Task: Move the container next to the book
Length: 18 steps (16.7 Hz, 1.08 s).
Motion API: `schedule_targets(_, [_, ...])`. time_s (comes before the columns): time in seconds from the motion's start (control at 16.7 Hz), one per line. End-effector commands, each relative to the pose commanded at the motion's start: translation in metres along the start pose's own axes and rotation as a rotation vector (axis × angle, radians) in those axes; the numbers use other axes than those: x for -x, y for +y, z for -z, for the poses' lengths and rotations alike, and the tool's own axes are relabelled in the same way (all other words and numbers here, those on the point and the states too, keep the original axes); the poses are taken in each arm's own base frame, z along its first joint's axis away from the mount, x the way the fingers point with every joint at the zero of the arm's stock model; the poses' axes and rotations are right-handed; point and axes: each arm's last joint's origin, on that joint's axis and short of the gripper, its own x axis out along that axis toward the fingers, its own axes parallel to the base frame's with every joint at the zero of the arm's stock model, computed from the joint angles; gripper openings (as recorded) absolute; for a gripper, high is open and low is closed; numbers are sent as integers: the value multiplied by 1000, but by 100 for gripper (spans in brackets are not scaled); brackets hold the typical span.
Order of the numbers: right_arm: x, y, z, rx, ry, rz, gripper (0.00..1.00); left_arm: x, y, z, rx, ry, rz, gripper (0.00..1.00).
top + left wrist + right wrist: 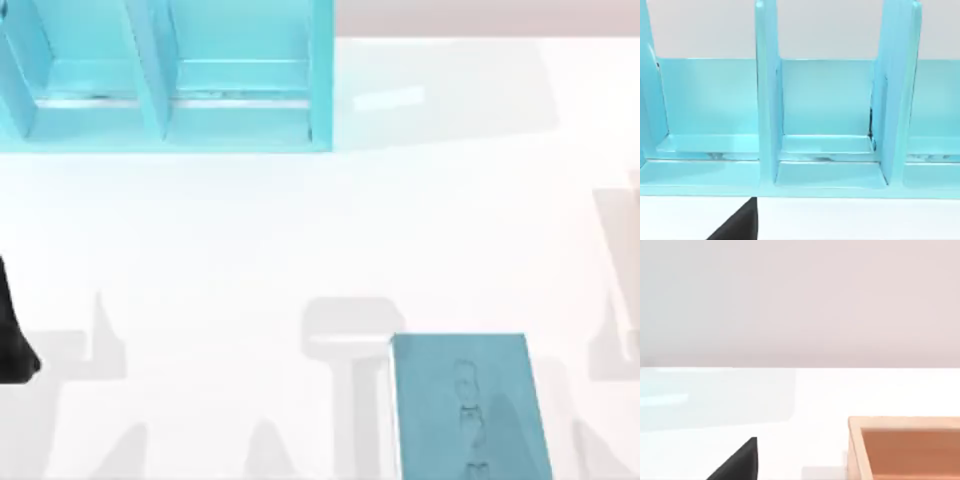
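Your book (470,405) sits lower right; the cup isn't located, so you risk grabbing the shelf unit (165,75). Hand states: cannot tell.

no readable text, labels or numbers

A white table (300,240) is seen bearing a light-blue shelf unit (160,80) at its far left, a teal book (470,405) near the front right, and an orange-brown wooden box (905,447).
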Motion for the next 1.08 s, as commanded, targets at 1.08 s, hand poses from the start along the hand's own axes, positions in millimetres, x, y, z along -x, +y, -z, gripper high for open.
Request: schedule_targets(1.08, [0, 0, 0, 0, 0, 0, 100, -65, 52, -52, -768, 1054, 281, 100])
